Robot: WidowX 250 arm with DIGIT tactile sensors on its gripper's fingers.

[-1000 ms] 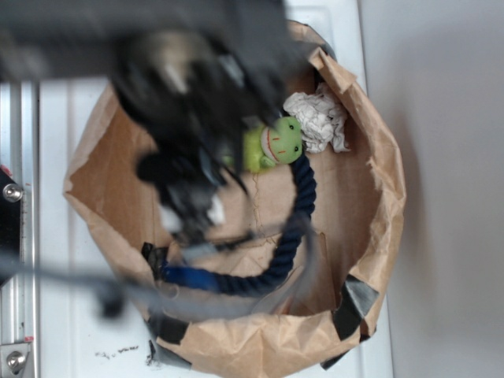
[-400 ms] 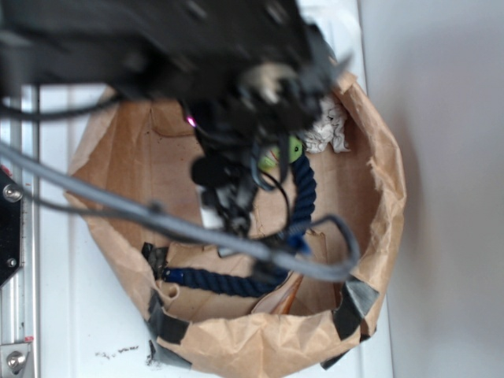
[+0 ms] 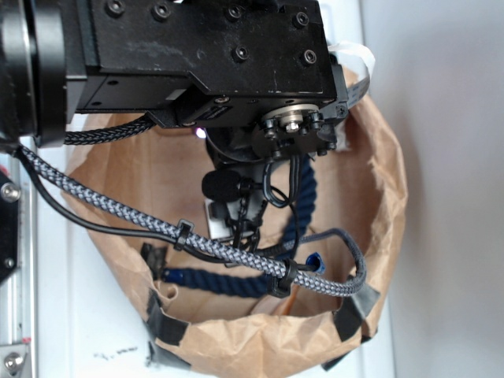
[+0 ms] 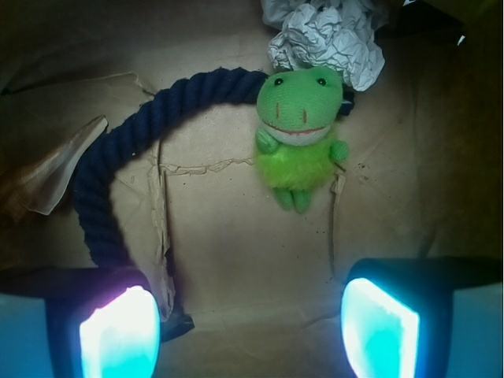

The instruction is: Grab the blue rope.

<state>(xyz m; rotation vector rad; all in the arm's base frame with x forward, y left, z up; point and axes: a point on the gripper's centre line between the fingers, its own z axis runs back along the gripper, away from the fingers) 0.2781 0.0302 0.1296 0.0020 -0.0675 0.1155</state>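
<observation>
The blue rope (image 4: 126,150) is thick, dark navy and twisted. It curves across the floor of a brown paper bag (image 4: 236,228), from beside my left finger up and over to a green plush frog (image 4: 299,130). In the exterior view the blue rope (image 3: 228,281) shows below the arm, inside the paper bag (image 3: 126,173). My gripper (image 4: 250,331) is open, its glowing fingertips wide apart over bare paper with nothing between them. The rope passes behind the left fingertip (image 4: 118,335). In the exterior view the arm hides the frog.
Crumpled white paper (image 4: 327,39) lies past the frog against the bag's far wall. A grey-and-black braided cable (image 3: 197,240) and thin black wires hang across the bag's mouth. The bag's walls rise all round, patched with black tape (image 3: 356,309).
The arm has swung right and come down into the bag, covering the frog and the crumpled paper in the exterior view. The braided cable now drapes across the bag. The rope lies as before.
</observation>
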